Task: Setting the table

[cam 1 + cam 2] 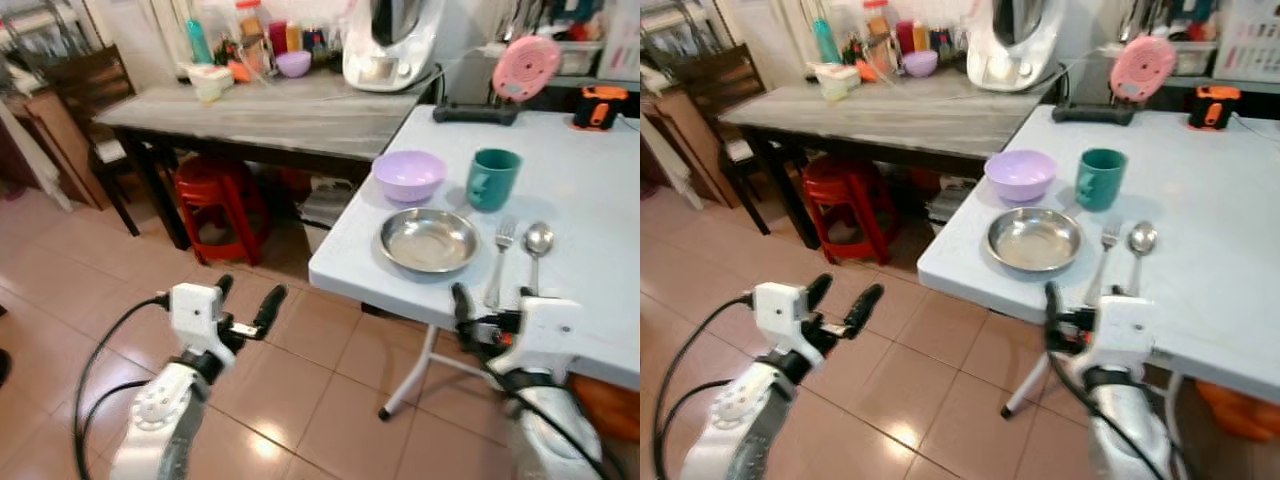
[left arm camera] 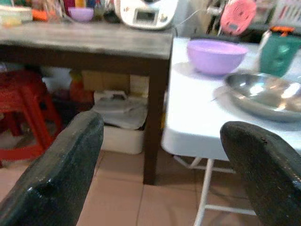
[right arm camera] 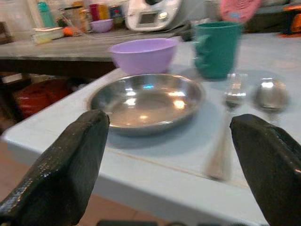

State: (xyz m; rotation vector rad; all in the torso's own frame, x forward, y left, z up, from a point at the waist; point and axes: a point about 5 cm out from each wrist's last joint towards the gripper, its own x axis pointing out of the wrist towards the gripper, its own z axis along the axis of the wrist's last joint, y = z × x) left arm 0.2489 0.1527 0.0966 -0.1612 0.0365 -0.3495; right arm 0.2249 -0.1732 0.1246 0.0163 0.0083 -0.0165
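Note:
On the white folding table (image 1: 600, 190) a steel plate (image 1: 428, 240) lies near the front edge. Behind it stand a purple bowl (image 1: 408, 175) and a green mug (image 1: 493, 178). A fork (image 1: 500, 258) and a spoon (image 1: 538, 244) lie side by side to the plate's right. My right gripper (image 3: 171, 125) is open, level with the table's front edge, facing the plate and fork with nothing between its fingers. My left gripper (image 1: 248, 296) is open and empty over the tiled floor, left of the table's corner.
A grey wooden table (image 1: 260, 115) adjoins on the left, with a white appliance (image 1: 390, 45), bottles and a small purple bowl (image 1: 293, 63) on it. A red stool (image 1: 215, 205) stands underneath. A dark chair (image 1: 90, 90) is at far left. A pink round object (image 1: 527, 65) and an orange device (image 1: 600, 105) sit at the white table's back.

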